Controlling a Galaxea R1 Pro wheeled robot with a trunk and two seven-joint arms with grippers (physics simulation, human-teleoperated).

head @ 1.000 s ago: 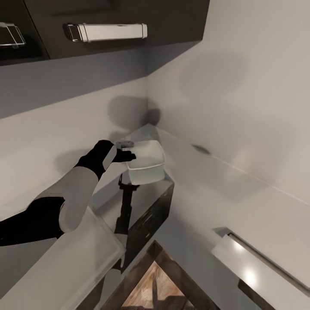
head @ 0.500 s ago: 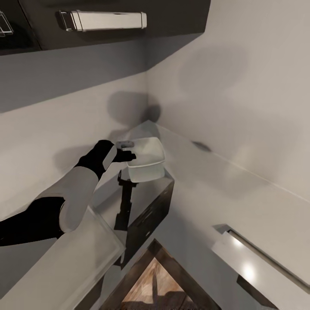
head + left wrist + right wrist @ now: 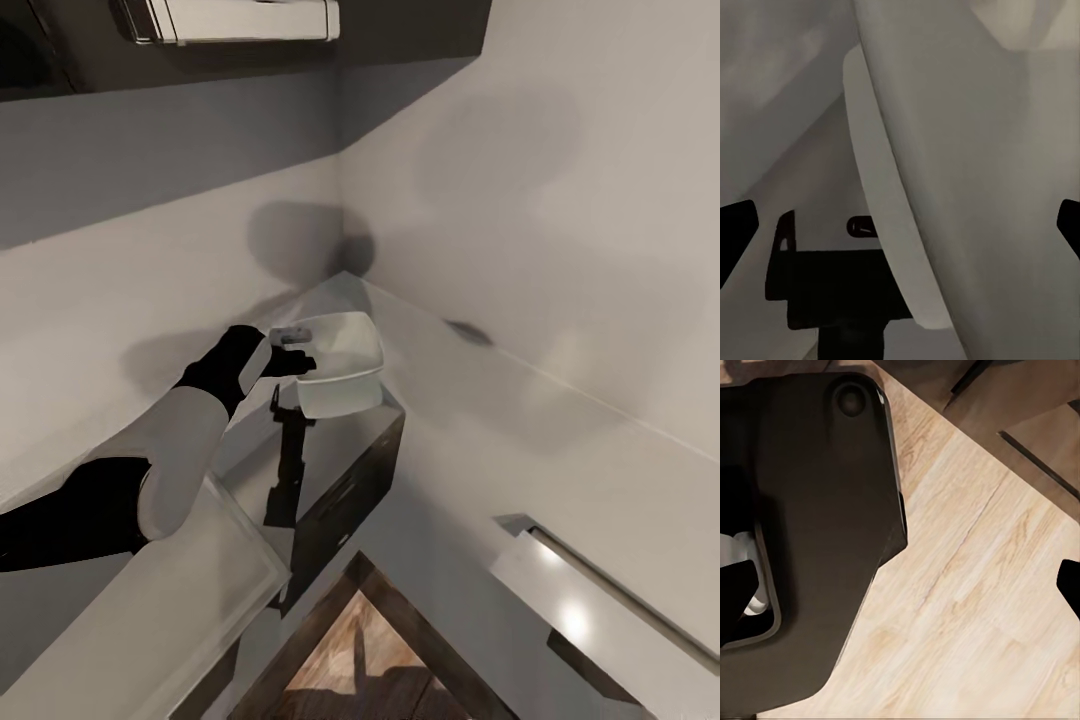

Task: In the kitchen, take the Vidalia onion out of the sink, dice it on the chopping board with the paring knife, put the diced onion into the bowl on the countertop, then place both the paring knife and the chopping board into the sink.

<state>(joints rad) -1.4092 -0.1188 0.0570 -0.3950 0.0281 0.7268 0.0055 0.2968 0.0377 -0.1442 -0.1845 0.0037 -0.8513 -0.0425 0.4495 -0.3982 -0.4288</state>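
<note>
The counter (image 3: 330, 470) runs grey and glossy into the corner of two pale walls, under dark upper cabinets (image 3: 400, 30). At its end the bowl (image 3: 340, 375) stands on the top, level or nearly so. The left gripper (image 3: 292, 352) is open around the bowl's near rim; in the left wrist view the white bowl wall (image 3: 945, 150) runs between the two dark fingertips.

By my judgement the step in hand concerns the bowl: getting the open gripper around its rim, to grasp it. The next move calls for closing the fingers on the rim before lifting it.

The onion, board, knife and sink cannot be placed from these views. The bowl's inside is hard to make out, so whether it holds anything is unclear. The right wrist view looks down on wood floor (image 3: 975, 585) and the dark robot base (image 3: 810, 510); the right gripper (image 3: 900, 585) is open.
</note>
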